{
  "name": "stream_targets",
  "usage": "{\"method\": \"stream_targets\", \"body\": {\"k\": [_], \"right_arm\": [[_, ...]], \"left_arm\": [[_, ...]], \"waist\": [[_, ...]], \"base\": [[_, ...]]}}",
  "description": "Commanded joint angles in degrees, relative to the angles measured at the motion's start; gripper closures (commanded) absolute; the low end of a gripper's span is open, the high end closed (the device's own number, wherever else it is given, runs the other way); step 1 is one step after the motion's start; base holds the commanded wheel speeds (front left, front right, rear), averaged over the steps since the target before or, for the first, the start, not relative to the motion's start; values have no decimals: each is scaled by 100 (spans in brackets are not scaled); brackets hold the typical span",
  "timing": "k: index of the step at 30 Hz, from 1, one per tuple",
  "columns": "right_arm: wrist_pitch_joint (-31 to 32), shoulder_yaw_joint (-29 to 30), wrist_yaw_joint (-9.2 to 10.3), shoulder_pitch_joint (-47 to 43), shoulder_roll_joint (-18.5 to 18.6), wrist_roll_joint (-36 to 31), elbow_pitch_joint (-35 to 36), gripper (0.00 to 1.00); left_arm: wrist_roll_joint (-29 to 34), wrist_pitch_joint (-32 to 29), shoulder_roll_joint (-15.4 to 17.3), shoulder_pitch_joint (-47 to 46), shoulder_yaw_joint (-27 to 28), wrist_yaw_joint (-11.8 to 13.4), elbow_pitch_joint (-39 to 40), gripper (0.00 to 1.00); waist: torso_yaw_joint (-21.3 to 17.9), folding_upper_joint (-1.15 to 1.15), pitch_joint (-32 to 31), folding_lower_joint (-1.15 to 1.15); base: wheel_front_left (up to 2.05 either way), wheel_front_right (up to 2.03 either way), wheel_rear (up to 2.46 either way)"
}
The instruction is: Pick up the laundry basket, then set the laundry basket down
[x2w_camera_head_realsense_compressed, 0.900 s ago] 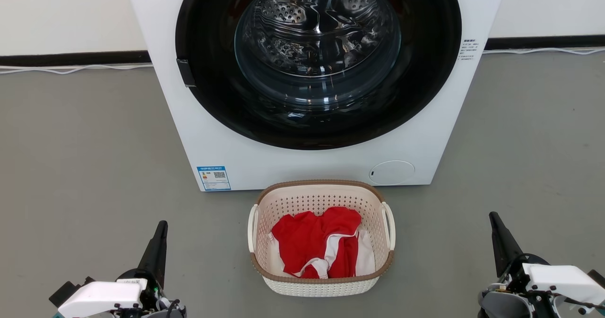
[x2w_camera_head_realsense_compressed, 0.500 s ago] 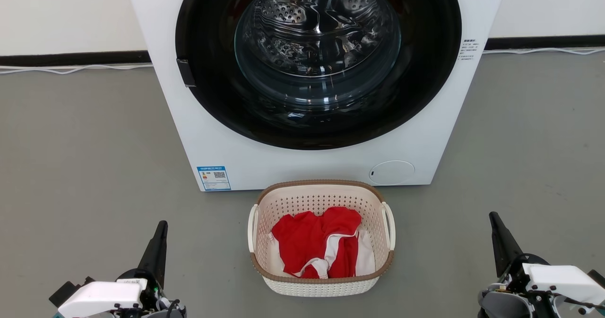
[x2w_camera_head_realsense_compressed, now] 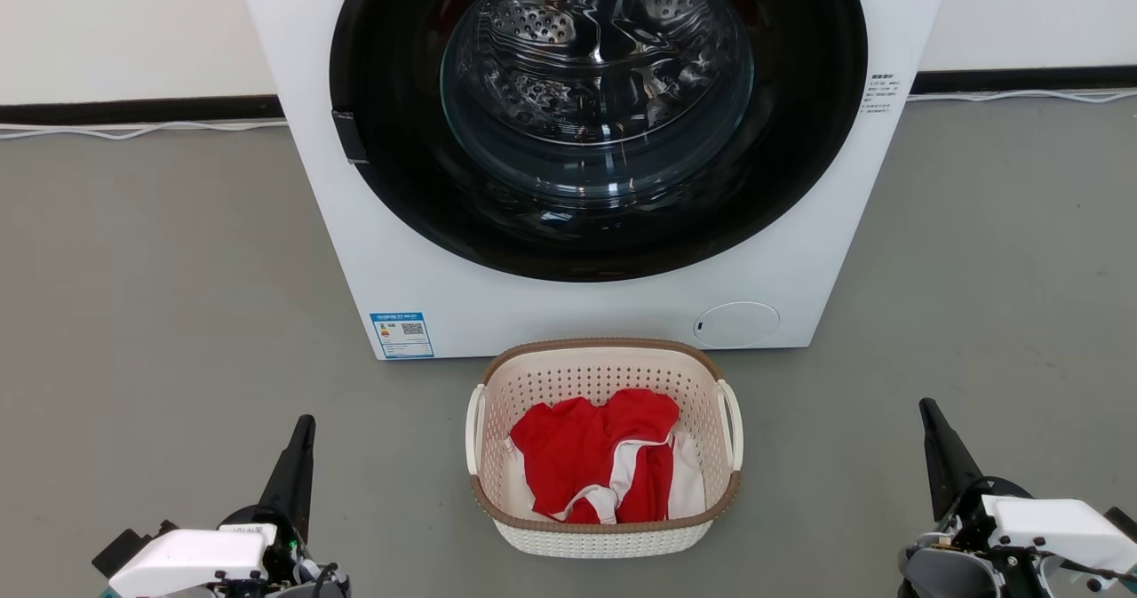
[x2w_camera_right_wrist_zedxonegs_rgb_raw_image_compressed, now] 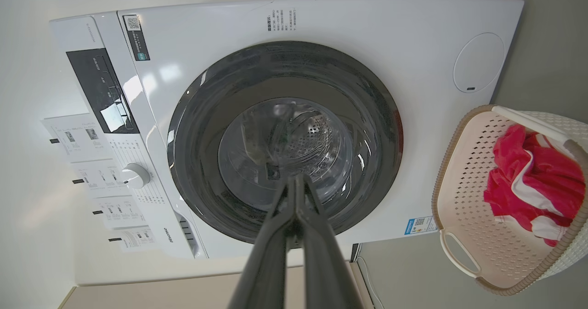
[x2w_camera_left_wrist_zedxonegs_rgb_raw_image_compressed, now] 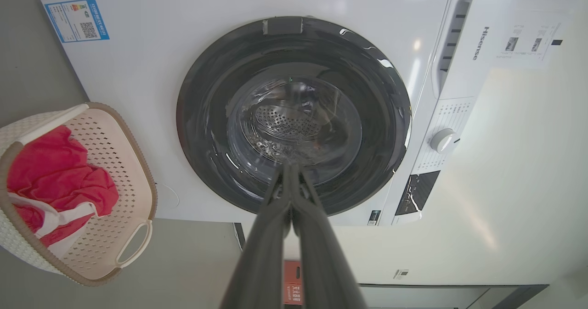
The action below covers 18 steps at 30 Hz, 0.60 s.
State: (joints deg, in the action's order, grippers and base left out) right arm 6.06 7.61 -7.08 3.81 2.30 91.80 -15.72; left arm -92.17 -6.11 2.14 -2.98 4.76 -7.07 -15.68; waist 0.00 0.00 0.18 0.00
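The laundry basket (x2w_camera_head_realsense_compressed: pixel 604 367), cream-white and perforated with a brown rim, stands on the grey floor just in front of the washing machine, holding red and white clothing (x2w_camera_head_realsense_compressed: pixel 595 460). It has a white loop handle on each side. My left gripper (x2w_camera_head_realsense_compressed: pixel 305 427) is shut, well to the basket's left and apart from it. My right gripper (x2w_camera_head_realsense_compressed: pixel 926 410) is shut too, well off to the basket's right. In the left wrist view the basket (x2w_camera_left_wrist_zedxonegs_rgb_raw_image_compressed: pixel 133 171) sits at the left edge beside my shut left gripper (x2w_camera_left_wrist_zedxonegs_rgb_raw_image_compressed: pixel 289 167). In the right wrist view the basket (x2w_camera_right_wrist_zedxonegs_rgb_raw_image_compressed: pixel 464 176) is at the right, my shut right gripper (x2w_camera_right_wrist_zedxonegs_rgb_raw_image_compressed: pixel 297 178) at centre.
A white front-loading washing machine (x2w_camera_head_realsense_compressed: pixel 799 269) with a dark round door (x2w_camera_head_realsense_compressed: pixel 595 109) stands directly behind the basket. Grey floor spreads to both sides. A white cable (x2w_camera_head_realsense_compressed: pixel 133 129) runs along the wall's dark baseboard.
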Motion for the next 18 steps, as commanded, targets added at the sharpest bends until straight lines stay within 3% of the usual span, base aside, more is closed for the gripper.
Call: {"method": "stream_targets", "body": {"k": [1, 15, 16, 18], "right_arm": [[41, -112, -41, 237, 57, 39, 169, 100], [41, -112, -41, 237, 57, 39, 169, 100], [0, -1, 0, 1, 0, 0, 1, 0], [-1, -15, 3, -66, -19, -1, -112, 0]], "left_arm": [[-2, -35, 74, -320, 173, -42, 166, 100], [-2, -35, 74, -320, 173, -42, 166, 100], [0, 1, 0, -1, 0, 0, 1, 0], [0, 9, -24, 64, -5, 1, -126, 0]], "waist": [[0, 0, 0, 0], [0, 0, 0, 0], [0, 0, 0, 0], [0, 0, 0, 0]], "base": [[0, 0, 0], [0, 0, 0], [0, 0, 0], [0, 0, 0]]}}
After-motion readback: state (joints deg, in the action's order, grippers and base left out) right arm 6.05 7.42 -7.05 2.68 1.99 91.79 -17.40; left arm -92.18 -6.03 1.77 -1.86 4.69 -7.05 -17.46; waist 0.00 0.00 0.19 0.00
